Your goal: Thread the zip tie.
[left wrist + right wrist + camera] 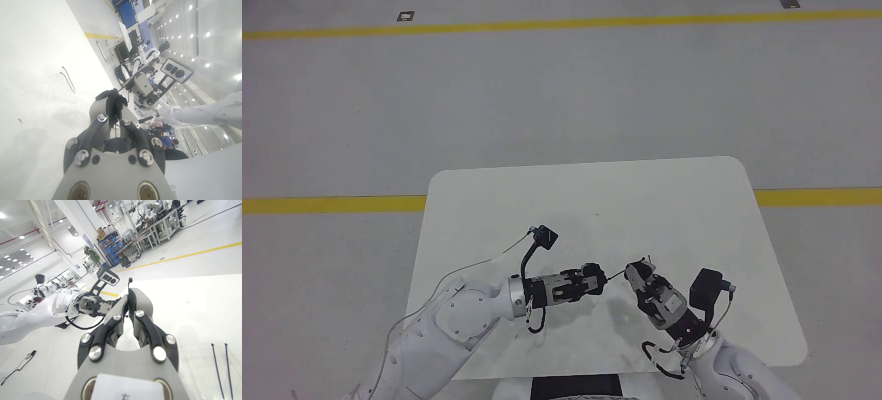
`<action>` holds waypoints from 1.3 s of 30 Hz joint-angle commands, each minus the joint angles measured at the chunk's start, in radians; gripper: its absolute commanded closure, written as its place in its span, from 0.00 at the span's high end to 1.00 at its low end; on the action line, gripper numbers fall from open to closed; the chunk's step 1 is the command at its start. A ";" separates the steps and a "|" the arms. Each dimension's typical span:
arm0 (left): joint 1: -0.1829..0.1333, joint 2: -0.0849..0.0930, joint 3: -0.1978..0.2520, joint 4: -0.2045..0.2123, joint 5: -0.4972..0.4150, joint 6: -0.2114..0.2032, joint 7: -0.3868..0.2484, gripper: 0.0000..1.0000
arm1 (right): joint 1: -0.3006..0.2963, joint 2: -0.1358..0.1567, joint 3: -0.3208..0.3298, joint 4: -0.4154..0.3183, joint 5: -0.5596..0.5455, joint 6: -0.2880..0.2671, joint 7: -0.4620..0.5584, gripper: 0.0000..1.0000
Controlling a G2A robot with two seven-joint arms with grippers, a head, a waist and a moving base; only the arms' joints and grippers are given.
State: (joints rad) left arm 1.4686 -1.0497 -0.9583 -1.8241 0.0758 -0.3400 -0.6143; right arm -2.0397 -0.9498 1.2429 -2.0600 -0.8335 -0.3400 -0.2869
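Note:
A thin black zip tie [614,274] spans the short gap between my two grippers above the near middle of the white table [672,200]. My right gripper [129,292] is shut on it, and its square head [130,279] sticks out past the fingertips. My left gripper [113,94] is shut on the strap [115,136], which runs between its black padded fingers. In the top view the left gripper [594,277] and right gripper [640,270] face each other tip to tip, a few centimetres apart. Whether the tail has entered the head is hidden.
Two spare zip ties [221,366] lie side by side on the table on a clear plastic sheet, also seen as spare zip ties [68,81]. A small dark scrap [19,120] lies on the table. The table's rounded edge [105,75] is close beyond the left gripper.

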 commanded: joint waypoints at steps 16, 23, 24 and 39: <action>-0.003 -0.002 0.012 -0.002 0.006 0.005 0.019 0.00 | 0.006 -0.004 -0.013 0.003 0.002 0.000 0.004 0.00; -0.011 -0.001 0.023 0.000 -0.003 0.000 0.026 0.00 | 0.004 -0.005 -0.015 -0.001 0.013 0.000 -0.014 0.00; -0.012 -0.001 0.023 0.000 -0.004 0.000 0.027 0.00 | 0.004 -0.004 -0.015 -0.002 0.015 0.000 -0.016 0.00; -0.014 0.006 0.025 -0.020 -0.073 0.000 0.028 0.00 | -0.004 0.006 -0.011 -0.007 0.052 0.000 -0.048 0.00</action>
State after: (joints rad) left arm 1.4555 -1.0443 -0.9337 -1.8431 0.0034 -0.3400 -0.5845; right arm -2.0432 -0.9450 1.2317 -2.0653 -0.7872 -0.3400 -0.3305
